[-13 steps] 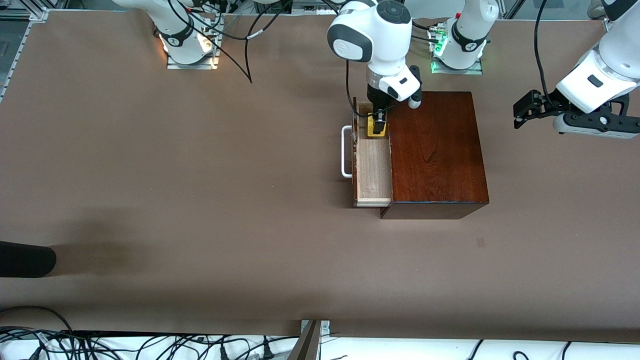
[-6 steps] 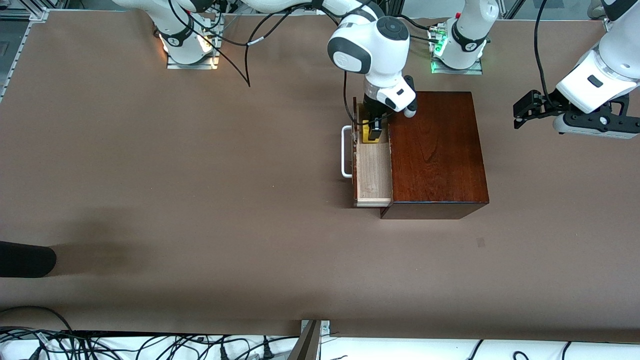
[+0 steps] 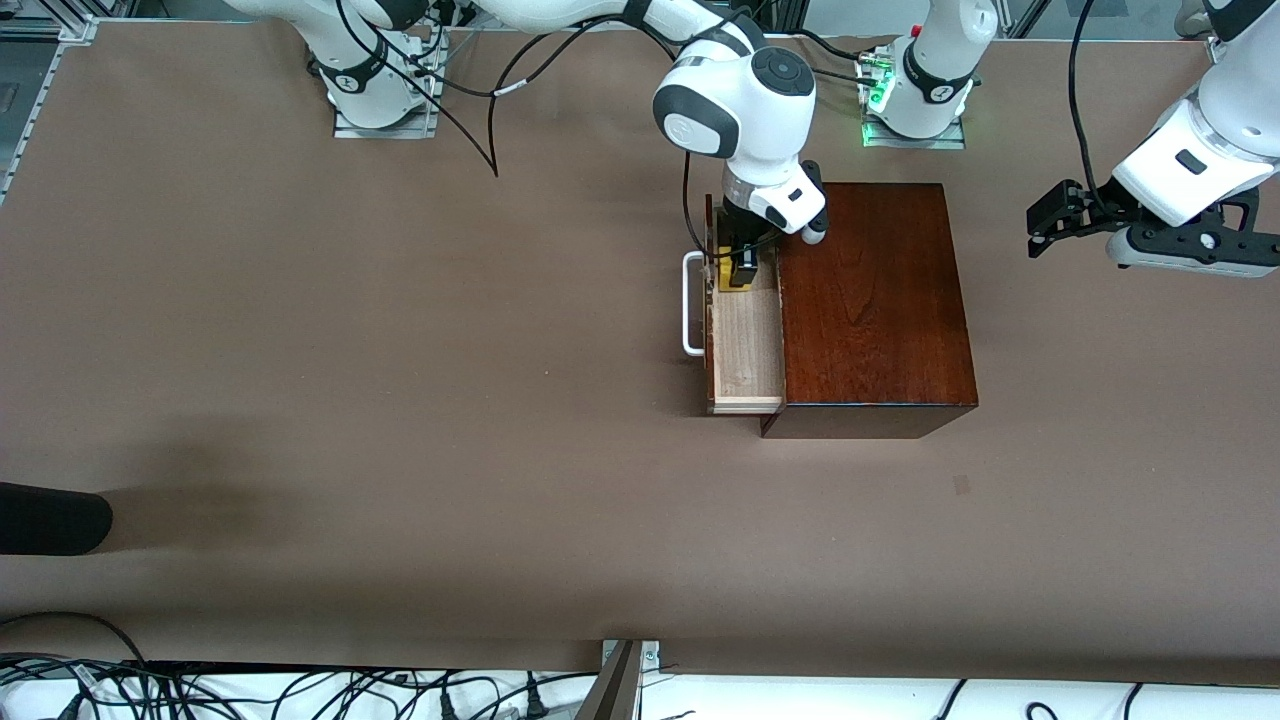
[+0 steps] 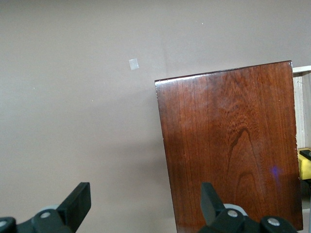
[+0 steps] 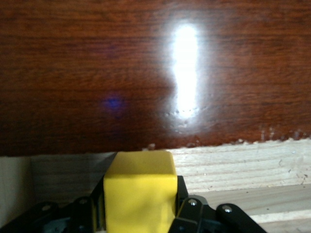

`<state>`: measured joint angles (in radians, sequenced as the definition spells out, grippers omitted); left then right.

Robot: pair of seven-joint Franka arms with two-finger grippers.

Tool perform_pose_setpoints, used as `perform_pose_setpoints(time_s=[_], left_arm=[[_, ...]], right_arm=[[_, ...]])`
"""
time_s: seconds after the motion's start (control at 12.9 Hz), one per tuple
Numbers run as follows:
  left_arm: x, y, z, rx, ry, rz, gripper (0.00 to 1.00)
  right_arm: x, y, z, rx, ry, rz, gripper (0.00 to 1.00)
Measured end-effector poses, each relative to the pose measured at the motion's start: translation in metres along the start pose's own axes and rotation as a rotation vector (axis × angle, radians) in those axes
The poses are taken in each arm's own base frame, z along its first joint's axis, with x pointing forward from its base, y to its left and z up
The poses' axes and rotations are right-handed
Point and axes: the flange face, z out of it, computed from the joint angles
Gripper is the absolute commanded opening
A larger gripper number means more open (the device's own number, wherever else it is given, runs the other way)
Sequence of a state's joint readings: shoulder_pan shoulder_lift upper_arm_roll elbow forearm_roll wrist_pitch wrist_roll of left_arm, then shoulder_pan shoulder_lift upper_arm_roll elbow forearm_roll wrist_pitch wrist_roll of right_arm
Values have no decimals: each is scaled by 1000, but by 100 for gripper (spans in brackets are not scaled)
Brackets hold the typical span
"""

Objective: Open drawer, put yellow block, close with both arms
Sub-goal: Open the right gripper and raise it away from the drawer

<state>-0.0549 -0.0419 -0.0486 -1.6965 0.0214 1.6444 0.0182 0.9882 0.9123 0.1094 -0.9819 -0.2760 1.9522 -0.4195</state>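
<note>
The right gripper (image 3: 741,268) is clamped on the yellow block (image 3: 729,277), holding it inside the pulled-out drawer (image 3: 745,345) of the wooden box (image 3: 870,300). The left gripper (image 3: 1045,220) waits with fingers spread, over the table (image 3: 400,400) beside the box.

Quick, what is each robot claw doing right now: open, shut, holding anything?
Left gripper: open, empty, above the table past the wooden box.
Right gripper: shut on the yellow block, over the open drawer.

A robotics lab: two white arms (image 3: 740,110) bolted to a brown-covered table (image 3: 400,380), cables (image 3: 300,690) bundled along its edge.
</note>
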Motion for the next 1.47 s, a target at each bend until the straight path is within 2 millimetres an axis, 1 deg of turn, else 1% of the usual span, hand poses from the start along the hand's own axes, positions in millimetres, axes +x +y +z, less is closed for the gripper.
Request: perform_pose_setpoints(time_s=[0.08, 0.15, 0.23, 0.46, 0.54, 0.62, 0.69, 0.77, 0.85, 0.93, 1.0, 1.08, 1.16, 1.24, 1.31, 1.39, 1.47], left_arm=[[0, 0, 0, 0, 0, 0, 100], [0, 0, 0, 0, 0, 0, 100], [0, 0, 0, 0, 0, 0, 100], [0, 0, 0, 0, 0, 0, 100], [0, 0, 0, 0, 0, 0, 100], [0, 0, 0, 0, 0, 0, 100], [0, 0, 0, 0, 0, 0, 100], [0, 0, 0, 0, 0, 0, 100], [0, 0, 0, 0, 0, 1, 100], [0, 1, 0, 0, 0, 1, 100], [0, 2, 0, 0, 0, 3, 100], [0, 4, 0, 0, 1, 7, 100], [0, 9, -1, 0, -5, 17, 100], [-3, 18, -4, -4, -24, 35, 100], [-7, 33, -9, -18, -44, 60, 100], [-9, 53, -15, -43, -51, 93, 100], [-11, 74, -18, -66, -53, 127, 100]], right_arm=[[0, 0, 0, 0, 0, 0, 23], [0, 0, 0, -1, 0, 0, 88], [-1, 2, 0, -3, -1, -1, 100], [-6, 10, 1, -12, -10, -2, 100], [-6, 12, -2, -15, -7, -1, 100], [-6, 14, -9, -20, 3, 3, 100], [-6, 19, -24, -26, 25, 14, 100], [-9, 28, -45, -29, 56, 34, 100], [-15, 40, -74, -41, 88, 56, 100], [-25, 51, -108, -55, 107, 76, 100], [-40, 62, -140, -64, 108, 101, 100], [-62, 78, -170, -69, 100, 139, 100], [-92, 102, -195, -67, 96, 190, 100], [-124, 130, -214, -58, 109, 251, 100], [-158, 157, -227, -38, 122, 316, 100], [-198, 183, -236, -8, 114, 384, 100], [-235, 203, -241, 21, 95, 446, 100]])
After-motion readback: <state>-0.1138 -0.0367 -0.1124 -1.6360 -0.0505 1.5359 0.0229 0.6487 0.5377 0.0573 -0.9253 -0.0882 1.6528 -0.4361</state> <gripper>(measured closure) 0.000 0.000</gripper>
